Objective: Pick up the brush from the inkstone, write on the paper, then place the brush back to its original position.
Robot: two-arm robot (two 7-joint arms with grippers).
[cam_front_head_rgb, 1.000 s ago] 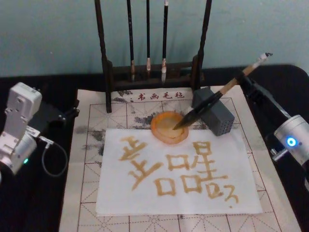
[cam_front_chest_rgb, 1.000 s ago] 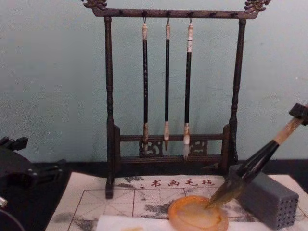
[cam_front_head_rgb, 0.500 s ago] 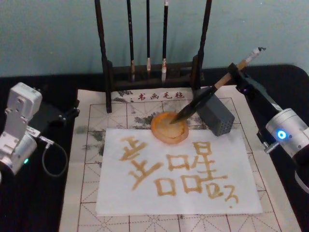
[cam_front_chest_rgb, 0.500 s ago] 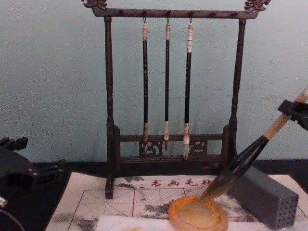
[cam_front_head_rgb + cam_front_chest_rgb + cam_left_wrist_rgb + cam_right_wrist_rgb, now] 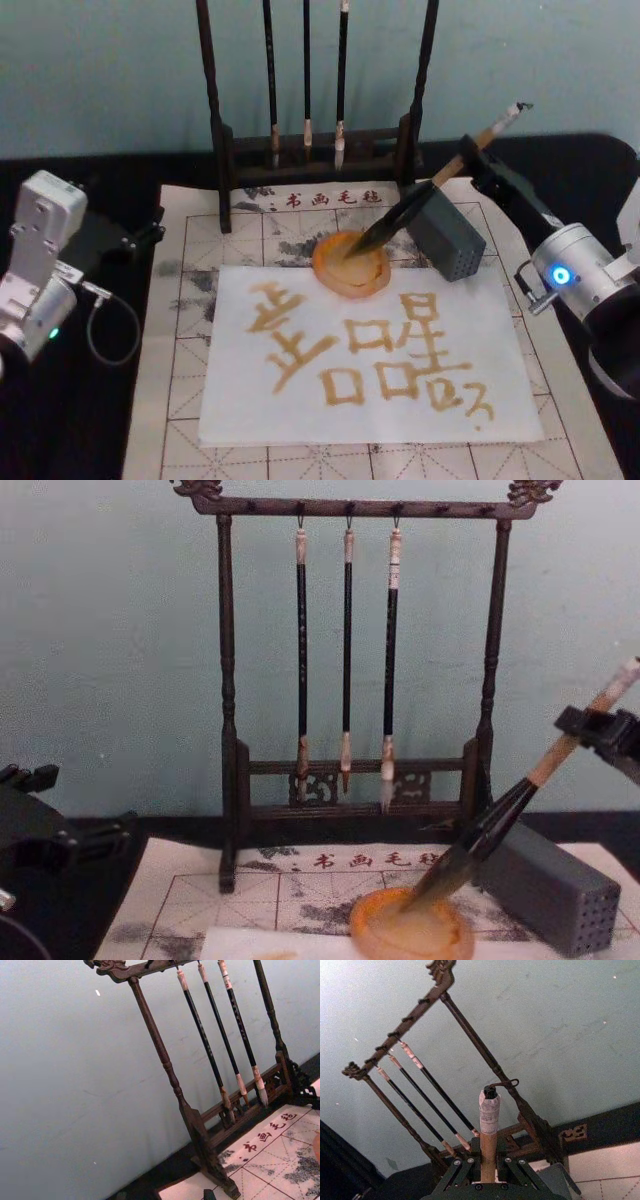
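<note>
Black desk (image 5: 105, 440) against a plain teal wall (image 5: 110, 70). Over its middle, a cream felt mat (image 5: 180, 330) with red grid and grey ink stains. On the mat, the white paper (image 5: 300, 405) with ochre brushed characters; at its far edge, the orange inkstone (image 5: 328, 278). Just right of that, a grey block with small holes (image 5: 450, 242). Behind, a dark wooden brush rack (image 5: 214, 120) hung with three thin brushes (image 5: 306, 80). Right gripper (image 5: 470, 160) pinching the brush (image 5: 420, 198) high on the bamboo shaft; brush tilted, bristles down in the inkstone, shaft leaning over the block. Left arm (image 5: 40, 260) parked at the desk's left edge.
</note>
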